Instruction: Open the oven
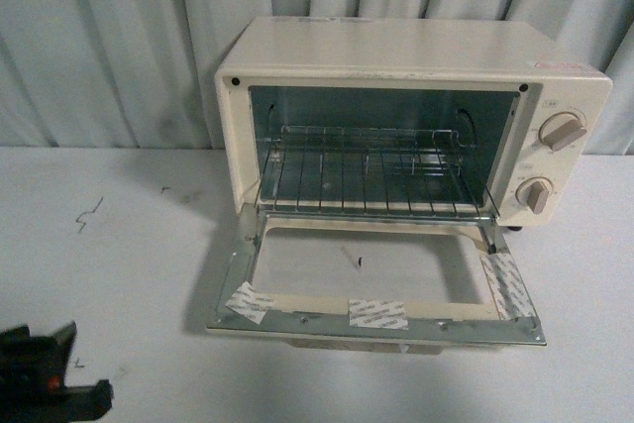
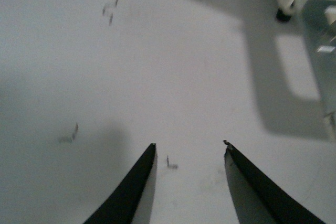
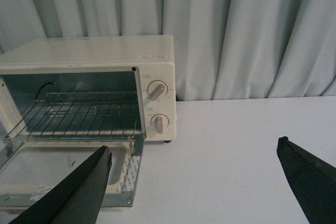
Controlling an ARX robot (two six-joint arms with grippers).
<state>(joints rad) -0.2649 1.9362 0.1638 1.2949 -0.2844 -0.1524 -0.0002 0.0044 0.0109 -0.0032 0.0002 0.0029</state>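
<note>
The cream-white oven [image 1: 416, 52] stands at the back of the white table. Its glass door [image 1: 371, 284] lies folded down flat in front, with tape patches on its frame. The wire rack [image 1: 371, 180] and two round knobs [image 1: 563, 132] show. In the right wrist view the oven [image 3: 105, 56] is to the far side with the door [image 3: 63, 174] down. My left gripper [image 2: 190, 150] is open and empty over bare table, seen at the front view's lower left corner [image 1: 50, 378]. My right gripper [image 3: 194, 150] is open and empty, back from the oven.
Grey pleated curtains [image 1: 119, 37] hang behind the table. Small dark scuff marks [image 1: 89, 213] dot the white tabletop left of the oven. One oven foot [image 2: 284, 15] shows in the left wrist view.
</note>
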